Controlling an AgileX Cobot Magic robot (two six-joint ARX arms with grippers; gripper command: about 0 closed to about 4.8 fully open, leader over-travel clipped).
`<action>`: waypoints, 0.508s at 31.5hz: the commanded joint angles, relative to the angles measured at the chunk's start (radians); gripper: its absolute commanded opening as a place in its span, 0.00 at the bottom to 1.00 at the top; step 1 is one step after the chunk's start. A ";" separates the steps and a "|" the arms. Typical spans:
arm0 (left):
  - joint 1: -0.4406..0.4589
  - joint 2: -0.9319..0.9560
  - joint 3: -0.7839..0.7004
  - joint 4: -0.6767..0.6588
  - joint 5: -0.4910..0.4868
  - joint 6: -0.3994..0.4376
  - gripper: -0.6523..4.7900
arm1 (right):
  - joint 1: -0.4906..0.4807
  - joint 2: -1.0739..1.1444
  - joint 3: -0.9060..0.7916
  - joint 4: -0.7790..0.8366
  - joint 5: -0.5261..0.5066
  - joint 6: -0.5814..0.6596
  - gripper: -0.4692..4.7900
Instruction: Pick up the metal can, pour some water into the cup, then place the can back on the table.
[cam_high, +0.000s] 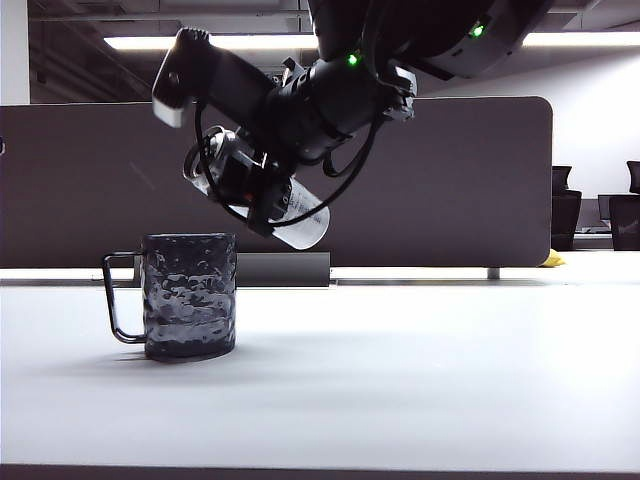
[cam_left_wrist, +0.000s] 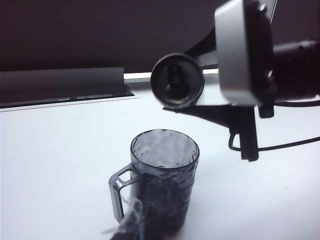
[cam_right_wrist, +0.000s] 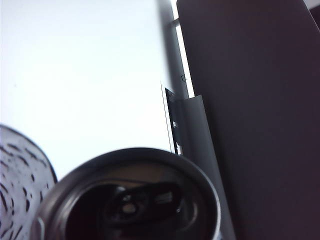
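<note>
My right gripper (cam_high: 250, 188) reaches across to the left of the exterior view and is shut on the metal can (cam_high: 292, 212). The can hangs steeply tilted, just above and slightly right of the cup (cam_high: 188, 295). In the left wrist view the can's top (cam_left_wrist: 177, 81) with its tab faces the camera above the cup (cam_left_wrist: 165, 172). The right wrist view shows at the bottom the can's top (cam_right_wrist: 135, 200), with the cup's dimpled wall (cam_right_wrist: 17, 185) beside it. No water stream shows. Only a dark blur (cam_left_wrist: 131, 229) shows of my left gripper, in front of the cup.
The cup stands upright on the white table (cam_high: 420, 380), its handle (cam_high: 115, 298) pointing left. A dark grey partition panel (cam_high: 450, 180) runs behind the table. The right arm's silver wrist camera (cam_left_wrist: 245, 52) hangs beside the can.
</note>
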 joint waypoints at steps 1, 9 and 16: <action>0.002 0.001 0.001 0.012 0.003 0.001 0.11 | 0.003 -0.034 0.011 0.050 0.007 0.117 0.55; 0.002 0.001 0.001 0.012 0.003 0.001 0.11 | -0.028 -0.106 0.010 0.037 -0.018 0.440 0.55; 0.002 0.001 0.001 0.012 0.003 0.001 0.11 | -0.098 -0.174 0.008 -0.018 -0.097 0.677 0.55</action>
